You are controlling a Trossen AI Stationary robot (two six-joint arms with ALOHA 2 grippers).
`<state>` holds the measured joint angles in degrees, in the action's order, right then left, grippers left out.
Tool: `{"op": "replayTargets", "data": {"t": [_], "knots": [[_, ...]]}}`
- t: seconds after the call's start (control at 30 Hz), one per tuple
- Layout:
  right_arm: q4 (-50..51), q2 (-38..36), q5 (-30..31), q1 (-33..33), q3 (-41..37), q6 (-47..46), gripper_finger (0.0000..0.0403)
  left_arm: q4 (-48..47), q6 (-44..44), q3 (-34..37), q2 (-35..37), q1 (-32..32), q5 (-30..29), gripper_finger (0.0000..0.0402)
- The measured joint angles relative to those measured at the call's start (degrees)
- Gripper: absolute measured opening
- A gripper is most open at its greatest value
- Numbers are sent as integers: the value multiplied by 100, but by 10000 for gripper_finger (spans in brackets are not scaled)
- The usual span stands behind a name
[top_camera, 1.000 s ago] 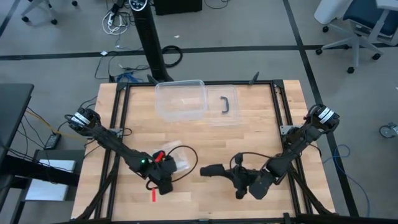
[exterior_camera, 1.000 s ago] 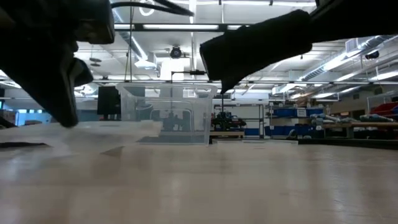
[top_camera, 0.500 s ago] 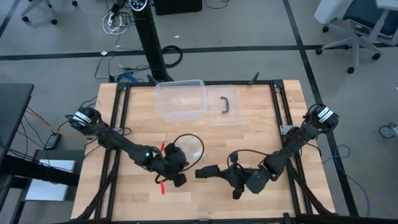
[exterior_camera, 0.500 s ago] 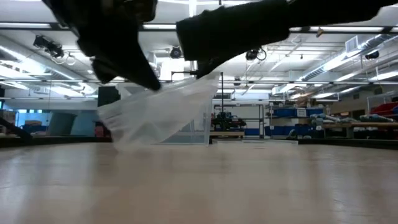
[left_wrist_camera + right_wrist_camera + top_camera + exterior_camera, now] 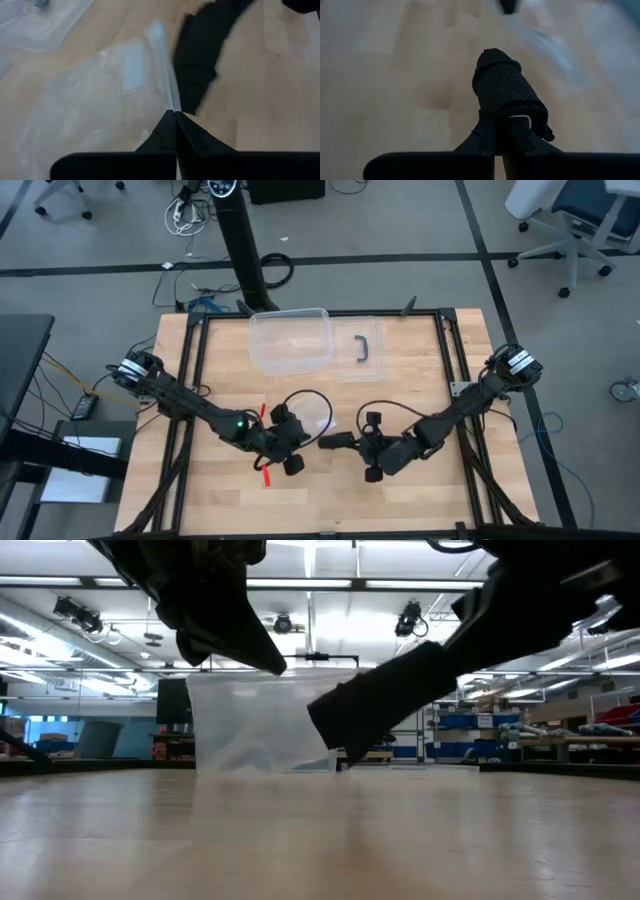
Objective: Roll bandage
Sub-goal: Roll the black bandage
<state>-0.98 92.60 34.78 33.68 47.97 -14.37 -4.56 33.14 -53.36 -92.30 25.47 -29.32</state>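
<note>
Whereas earlier apart, right hand (image 5: 345, 442), clamped on bandage (image 5: 507, 92), now sits just beside bag (image 5: 262, 725) pinched up by left hand (image 5: 174, 114).

The worktop (image 5: 400, 395) is pale wood planks inside a black metal frame (image 5: 450, 350), standing on a grey floor (image 5: 90, 240) crossed by dark seams. Beyond its far edge rises a black column (image 5: 238, 235) with loose cables (image 5: 185, 215) around its foot. A white office chair (image 5: 565, 220) stands past the far right corner. Across the room, strip lights (image 5: 300, 583) hang from an open ceiling, with blue shelving (image 5: 465, 735) along the back.
</note>
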Motion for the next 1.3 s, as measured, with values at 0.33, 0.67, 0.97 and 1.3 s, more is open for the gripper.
{"op": "replayTargets", "data": {"t": [0.33, 0.67, 0.97, 1.3], "knots": [[-32, 0, -1505, 36, -235, -706, 16, -78, -37, 0, 10, -37, -112, 0], [-37, 0, -1662, 212, -271, -1143, 96, -111, -125, 0, 10, -37, -212, 0], [990, 0, -1667, 234, -271, -1611, 178, -111, -141, 0, 10, -37, -210, 0], [1895, 0, -2612, 35, -99, -2169, 203, -111, -143, 0, 10, -37, -200, 0]]}}
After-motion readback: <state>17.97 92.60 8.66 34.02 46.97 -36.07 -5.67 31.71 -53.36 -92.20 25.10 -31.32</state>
